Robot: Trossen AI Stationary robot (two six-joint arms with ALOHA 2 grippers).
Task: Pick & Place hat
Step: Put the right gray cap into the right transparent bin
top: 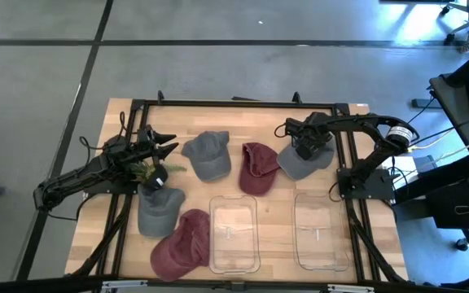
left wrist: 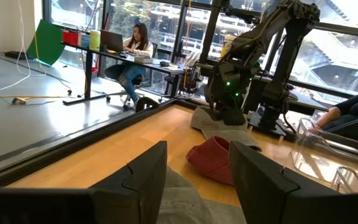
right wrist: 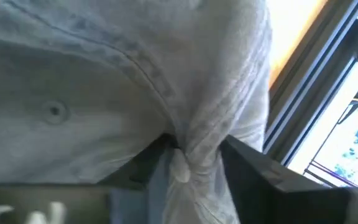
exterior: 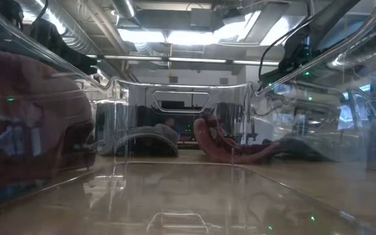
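Several caps lie crown up on the wooden table. My right gripper (top: 306, 150) is down on a light grey cap (top: 300, 165) near the table's far right side and is shut on its cloth. My left gripper (top: 166, 148) is open near the table's left side, beside a darker grey cap (top: 206, 155). In the left wrist view, that cap's cloth (left wrist: 182, 199) shows between the open fingers. A maroon cap (top: 257, 167) lies between the two grey ones. Another grey cap (top: 157, 209) and another maroon cap (top: 181, 244) lie nearer the front left. My right gripper pinches a bunched fold of the light grey cap's crown cloth (right wrist: 185, 140) between its two fingers (right wrist: 143, 165). It comes from above, pointing down. The cloth gathers into creases at the pinch. The cap rests on the table.
Two clear plastic bins stand at the table's near side, one in the middle (top: 234, 232) and one to the right (top: 320, 228). A black frame rail (top: 234, 104) runs along the table's far edge. People sit at desks beyond the table (left wrist: 132, 43).
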